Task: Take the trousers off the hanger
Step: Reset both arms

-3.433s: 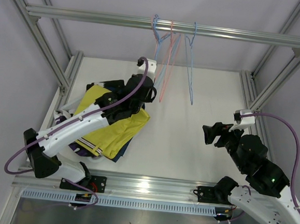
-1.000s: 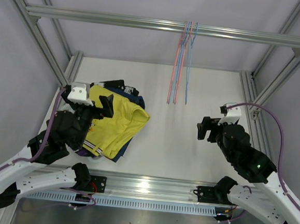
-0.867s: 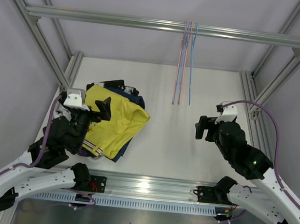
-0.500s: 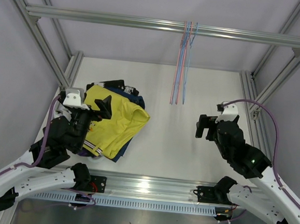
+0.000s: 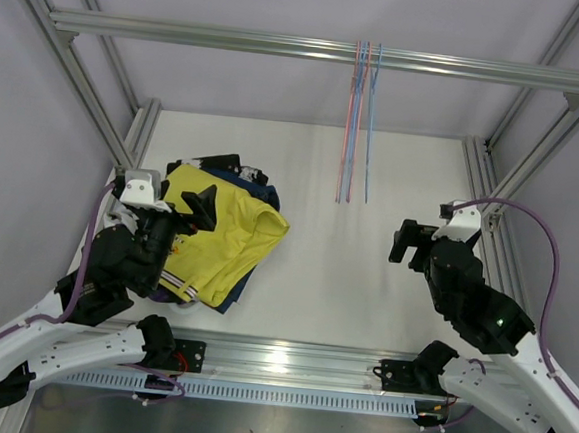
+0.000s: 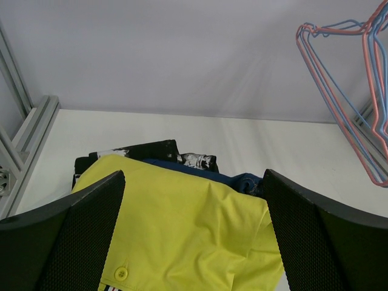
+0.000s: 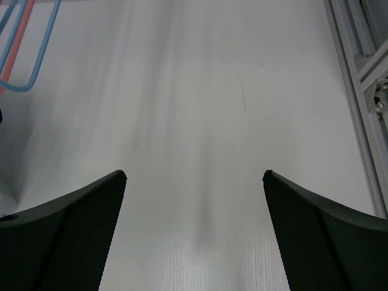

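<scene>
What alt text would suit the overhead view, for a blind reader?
Trousers lie piled at the left of the table, a yellow pair on top; bare pink and blue hangers hang from the rail. The left gripper and right gripper are open, holding nothing.

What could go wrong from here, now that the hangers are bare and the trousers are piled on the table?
1. The left claw hovers open well back from and high above the yellow trousers topping the loose pile; moving low, it could snag the cloth and drag the pile apart.
2. The empty hangers hang only by their hooks on the rail; an arm swinging past might knock them off.
</scene>
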{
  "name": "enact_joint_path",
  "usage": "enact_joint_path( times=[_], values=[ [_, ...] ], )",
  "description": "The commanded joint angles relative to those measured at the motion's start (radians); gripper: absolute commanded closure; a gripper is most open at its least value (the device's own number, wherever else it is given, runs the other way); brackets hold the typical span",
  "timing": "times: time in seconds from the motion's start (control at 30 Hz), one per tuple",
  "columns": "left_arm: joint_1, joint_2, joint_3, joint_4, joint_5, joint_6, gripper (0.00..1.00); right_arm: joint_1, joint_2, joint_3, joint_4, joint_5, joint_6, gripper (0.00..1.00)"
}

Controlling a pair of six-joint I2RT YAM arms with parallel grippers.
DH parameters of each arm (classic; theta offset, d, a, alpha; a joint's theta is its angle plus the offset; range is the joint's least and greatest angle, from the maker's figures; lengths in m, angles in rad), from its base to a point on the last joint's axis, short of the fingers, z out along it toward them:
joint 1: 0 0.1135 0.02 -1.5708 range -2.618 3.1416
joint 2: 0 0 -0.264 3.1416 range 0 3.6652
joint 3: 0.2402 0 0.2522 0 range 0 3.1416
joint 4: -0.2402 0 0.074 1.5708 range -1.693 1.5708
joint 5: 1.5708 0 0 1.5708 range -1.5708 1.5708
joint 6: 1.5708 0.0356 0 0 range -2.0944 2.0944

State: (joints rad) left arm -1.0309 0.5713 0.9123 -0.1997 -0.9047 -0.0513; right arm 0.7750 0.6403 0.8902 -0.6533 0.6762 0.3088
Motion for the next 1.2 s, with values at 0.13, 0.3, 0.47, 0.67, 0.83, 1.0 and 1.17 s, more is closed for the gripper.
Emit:
enact_joint_path(
  times=[0.13,0.3,0.47,0.67,0.83,1.0,1.17],
  values=[
    [0.000,0.002,0.034,0.005,0.006,-0.013,0.01,-0.003,-0.065,0.010,0.046,0.037,0.015,0.01],
    [0.000,0.001,0.033,0.009,-0.002,-0.002,0.01,-0.003,-0.117,-0.011,0.080,0.000,-0.007,0.01],
    [0.000,0.013,0.034,0.011,-0.022,0.004,0.00,-0.009,-0.119,-0.017,0.092,-0.043,-0.013,0.01],
    [0.000,0.033,0.039,0.003,-0.031,0.001,0.01,-0.013,-0.123,-0.017,0.092,-0.067,-0.016,0.00],
    [0.000,0.021,0.030,0.013,-0.025,0.002,0.01,-0.013,-0.142,-0.027,0.106,-0.092,-0.023,0.01],
    [0.000,0.029,0.039,0.000,-0.022,-0.002,0.01,-0.011,-0.125,-0.028,0.104,-0.113,-0.025,0.01],
    [0.000,0.022,0.039,0.002,-0.017,-0.001,0.01,-0.010,-0.039,-0.001,0.063,-0.112,-0.023,0.01]
  ],
)
